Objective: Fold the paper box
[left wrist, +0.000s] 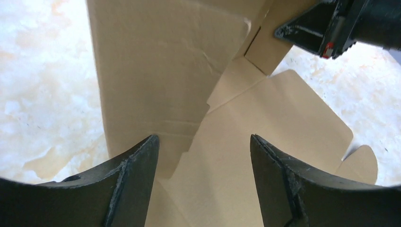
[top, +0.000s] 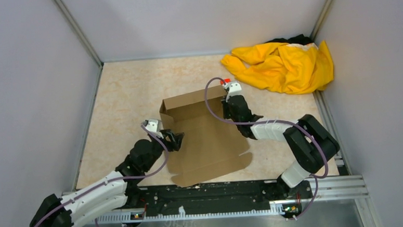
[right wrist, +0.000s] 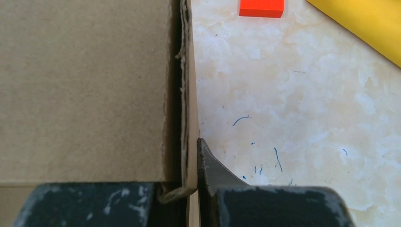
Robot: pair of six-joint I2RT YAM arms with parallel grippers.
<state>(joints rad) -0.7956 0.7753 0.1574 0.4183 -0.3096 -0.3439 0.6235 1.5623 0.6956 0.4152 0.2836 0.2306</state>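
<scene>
Left gripper (left wrist: 203, 142) jaws wide apart, arm stretched forward; right gripper (right wrist: 188, 175) pinched on paper box (right wrist: 85, 94) wall, elbow bent.

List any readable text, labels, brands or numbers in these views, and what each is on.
No readable text in any view.
paper box: plain brown cardboard, no print on the faces shown.
red block: blank on its visible face.
yellow garment: small white patch near its top edge, too small to tell whether it carries text.
</scene>
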